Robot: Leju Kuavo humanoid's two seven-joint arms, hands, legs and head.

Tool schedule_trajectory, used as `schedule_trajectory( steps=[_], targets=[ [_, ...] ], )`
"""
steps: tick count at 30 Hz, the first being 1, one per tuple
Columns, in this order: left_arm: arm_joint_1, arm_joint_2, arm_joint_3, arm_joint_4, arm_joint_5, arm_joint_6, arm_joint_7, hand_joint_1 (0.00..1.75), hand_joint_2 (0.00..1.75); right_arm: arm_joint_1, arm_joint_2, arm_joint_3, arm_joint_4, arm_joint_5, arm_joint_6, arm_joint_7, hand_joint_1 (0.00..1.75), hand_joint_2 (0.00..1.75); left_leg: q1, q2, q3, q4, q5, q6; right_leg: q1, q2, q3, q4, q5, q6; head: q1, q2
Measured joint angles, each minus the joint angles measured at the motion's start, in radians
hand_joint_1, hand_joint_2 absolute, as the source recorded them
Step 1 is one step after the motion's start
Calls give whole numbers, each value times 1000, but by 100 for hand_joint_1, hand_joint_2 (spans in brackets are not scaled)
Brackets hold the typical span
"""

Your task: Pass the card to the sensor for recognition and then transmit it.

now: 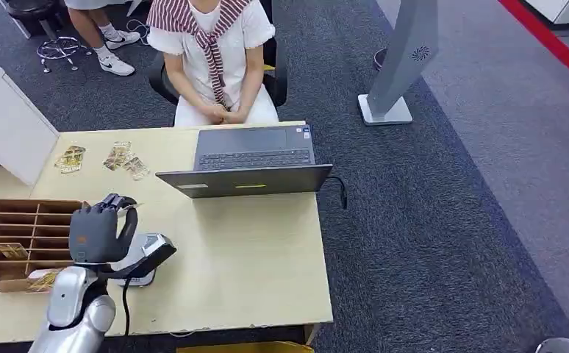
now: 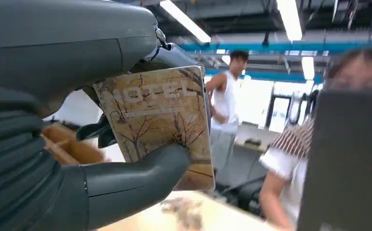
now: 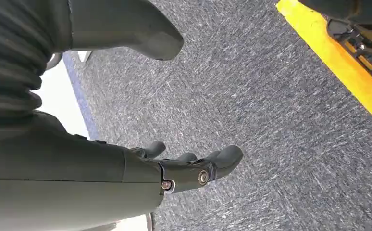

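My left hand [image 1: 99, 229] is raised over the left part of the desk, just above the card sensor [image 1: 143, 257], a small grey device. In the left wrist view that hand [image 2: 68, 144] holds a tan hotel card [image 2: 157, 118] printed with bare trees, pinched between thumb and fingers. My right hand [image 3: 141, 144] hangs over grey carpet with its fingers apart and nothing in it.
An open laptop [image 1: 248, 163] stands at the desk's far side, a seated person [image 1: 215, 59] behind it. More cards [image 1: 123, 158] lie at the far left. A wooden divided tray [image 1: 24, 235] holding cards sits left of my hand. A white cabinet [image 1: 6, 121] stands further left.
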Motion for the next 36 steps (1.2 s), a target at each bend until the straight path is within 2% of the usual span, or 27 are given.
schedule_trajectory(
  steps=[6,10,14,19,22,28,29,36],
  targets=[
    [-62,-3,0,-134,33,-18,9,175,175,-10,0,10,0,1,8,7,0,175,0,0,0,0,0,0,0,0,0,0,0,0,0,0],
    [-127,-3,0,-143,-4,-45,37,175,175,-18,0,21,0,11,21,9,0,175,0,0,0,0,1,0,0,0,0,0,0,0,0,0],
    [-270,-9,0,-28,-89,-49,79,175,175,-39,0,45,0,22,48,11,0,175,0,-1,0,1,2,-1,0,-1,0,0,2,0,0,0],
    [-447,-26,0,169,-121,-73,99,175,175,-59,0,69,0,34,64,21,0,175,0,-1,0,1,3,-1,0,0,0,0,4,0,0,0],
    [-521,-43,0,261,-135,-84,109,175,175,-65,2,74,0,35,65,28,0,175,0,-1,-1,1,3,-1,0,0,0,0,4,0,0,0],
    [-581,-67,0,361,-156,-96,128,175,175,-70,5,89,0,35,71,31,0,175,0,-1,-1,1,3,-1,0,0,0,0,3,0,0,0],
    [-586,-71,0,372,-156,-94,129,0,175,-70,5,91,0,35,72,32,0,175,0,-1,-1,1,3,-1,0,0,0,0,3,0,0,0],
    [-594,-78,0,427,-151,-29,129,0,175,-73,8,98,0,36,74,40,0,175,0,-1,-1,1,3,-1,0,0,0,0,3,0,0,0]
  ],
)
